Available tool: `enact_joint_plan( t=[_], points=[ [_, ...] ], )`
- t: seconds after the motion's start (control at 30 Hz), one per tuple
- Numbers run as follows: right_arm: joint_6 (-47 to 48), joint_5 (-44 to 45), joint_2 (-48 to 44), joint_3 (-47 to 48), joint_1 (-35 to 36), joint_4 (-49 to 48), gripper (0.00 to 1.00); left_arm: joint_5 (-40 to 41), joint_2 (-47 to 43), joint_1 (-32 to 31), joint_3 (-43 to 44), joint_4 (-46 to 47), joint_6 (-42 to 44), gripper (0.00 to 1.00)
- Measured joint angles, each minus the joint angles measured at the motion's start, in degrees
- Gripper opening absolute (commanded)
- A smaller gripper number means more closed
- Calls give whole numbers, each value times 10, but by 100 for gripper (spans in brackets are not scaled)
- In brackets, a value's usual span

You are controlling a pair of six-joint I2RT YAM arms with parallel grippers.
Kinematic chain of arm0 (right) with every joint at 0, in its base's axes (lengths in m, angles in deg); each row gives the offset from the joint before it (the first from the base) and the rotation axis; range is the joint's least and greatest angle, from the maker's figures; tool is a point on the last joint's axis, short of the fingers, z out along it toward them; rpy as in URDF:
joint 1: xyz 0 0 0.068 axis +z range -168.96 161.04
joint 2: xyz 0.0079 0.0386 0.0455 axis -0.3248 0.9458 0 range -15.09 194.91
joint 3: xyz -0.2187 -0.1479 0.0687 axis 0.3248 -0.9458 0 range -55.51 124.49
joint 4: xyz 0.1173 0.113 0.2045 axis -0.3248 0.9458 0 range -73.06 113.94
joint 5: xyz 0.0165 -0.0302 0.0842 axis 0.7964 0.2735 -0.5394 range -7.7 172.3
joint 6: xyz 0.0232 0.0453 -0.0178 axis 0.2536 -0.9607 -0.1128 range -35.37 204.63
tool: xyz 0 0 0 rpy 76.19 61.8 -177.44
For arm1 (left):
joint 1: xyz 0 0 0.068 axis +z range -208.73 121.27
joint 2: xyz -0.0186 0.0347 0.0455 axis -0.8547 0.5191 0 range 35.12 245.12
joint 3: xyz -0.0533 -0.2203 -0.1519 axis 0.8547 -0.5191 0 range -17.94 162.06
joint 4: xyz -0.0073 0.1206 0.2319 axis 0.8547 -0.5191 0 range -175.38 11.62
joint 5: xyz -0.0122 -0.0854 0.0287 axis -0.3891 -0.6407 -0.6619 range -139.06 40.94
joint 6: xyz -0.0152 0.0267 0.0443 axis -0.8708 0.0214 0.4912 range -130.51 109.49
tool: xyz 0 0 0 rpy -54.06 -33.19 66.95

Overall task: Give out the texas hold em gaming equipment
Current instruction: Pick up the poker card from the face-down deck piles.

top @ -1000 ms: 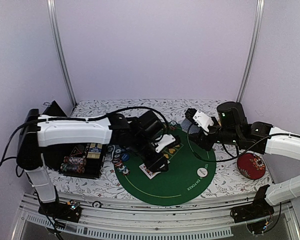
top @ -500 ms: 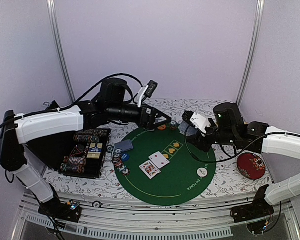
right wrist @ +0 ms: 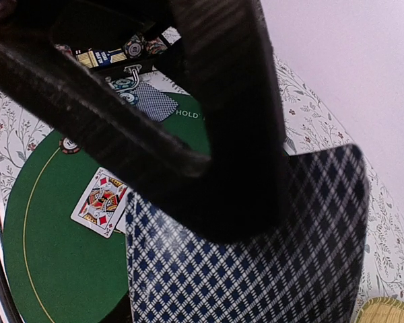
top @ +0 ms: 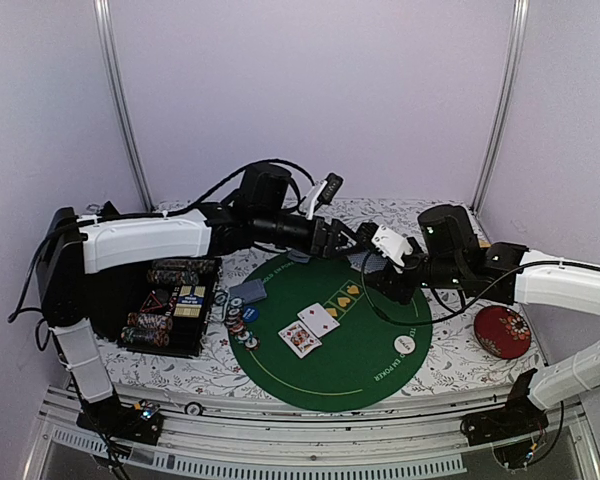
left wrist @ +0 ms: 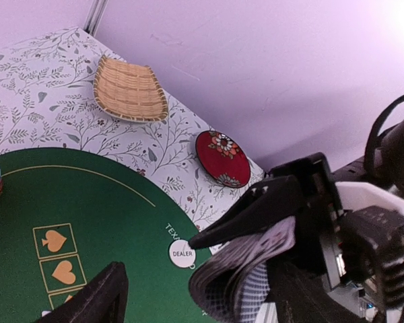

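the right gripper (left wrist: 256, 225) is clamped on a deck of playing cards (left wrist: 239, 272) with grey-blue chequered backs, bowed and slightly fanned, held over the upper right part of the green felt mat (top: 345, 375) near the centre of the overhead frame. the left gripper (top: 347, 237) is spread wide just beside the deck, grasping nothing. on the mat we count two face-up cards (top: 318, 318) at its middle, one face-down pile (top: 248, 292) at its left edge and another at its top edge, one white dealer button (top: 405, 345) at lower right and one blue disc (top: 250, 313). the striped poker chips (top: 237, 325) beside that disc are too small to count
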Motion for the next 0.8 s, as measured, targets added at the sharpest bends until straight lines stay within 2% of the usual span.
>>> enact_joint_plan(
  t=[0.3,0.73,0.8],
  points=[
    [0,-5,6,0,1,-8,44,33,27,-20,55,-49,27,55],
    [-2,2,6,0,0,-8,44,108,-7,-30,45,-91,69,2],
    [-2,3,5,0,0,-8,44,109,-11,-30,45,-92,74,0]
  ],
)
